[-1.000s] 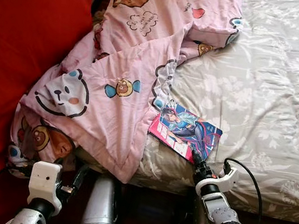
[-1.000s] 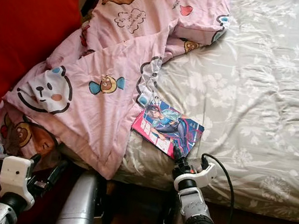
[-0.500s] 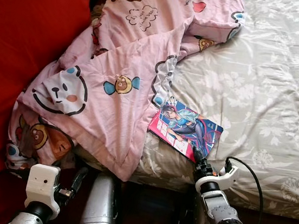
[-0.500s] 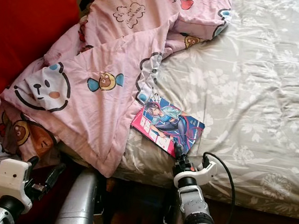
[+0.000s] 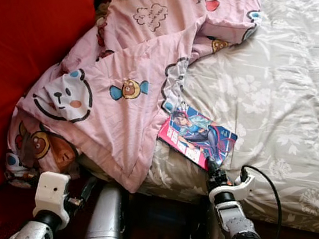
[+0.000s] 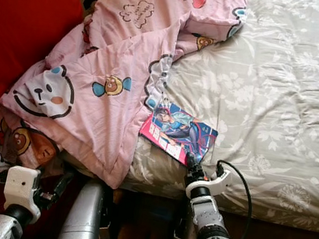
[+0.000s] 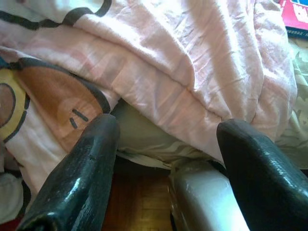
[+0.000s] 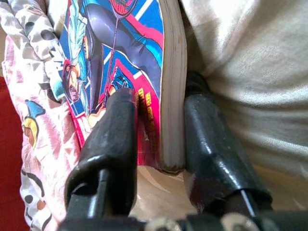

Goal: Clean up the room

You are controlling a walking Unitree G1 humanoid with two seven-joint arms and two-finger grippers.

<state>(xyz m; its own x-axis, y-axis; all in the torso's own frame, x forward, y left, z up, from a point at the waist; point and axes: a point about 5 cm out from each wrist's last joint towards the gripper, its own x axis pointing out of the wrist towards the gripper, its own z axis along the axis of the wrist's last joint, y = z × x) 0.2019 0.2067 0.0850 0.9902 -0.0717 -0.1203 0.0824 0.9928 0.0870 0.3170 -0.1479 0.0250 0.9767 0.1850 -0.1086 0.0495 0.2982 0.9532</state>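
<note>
Floral grey bedsheet (image 5: 280, 82) covers the bed, with a pink cartoon blanket (image 5: 123, 80) draped over its left side. Right gripper (image 8: 156, 139): jaws open around the near corner of the comic book (image 5: 197, 137), which lies at the bed edge. Left gripper (image 7: 163, 163): jaws spread wide, empty, below the blanket hem.

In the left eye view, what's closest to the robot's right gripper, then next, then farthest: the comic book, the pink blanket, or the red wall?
1. Comic book: between the right gripper's open jaws, on the bed's near edge.
2. Pink blanket: to the book's left.
3. Red wall: far left.
</note>
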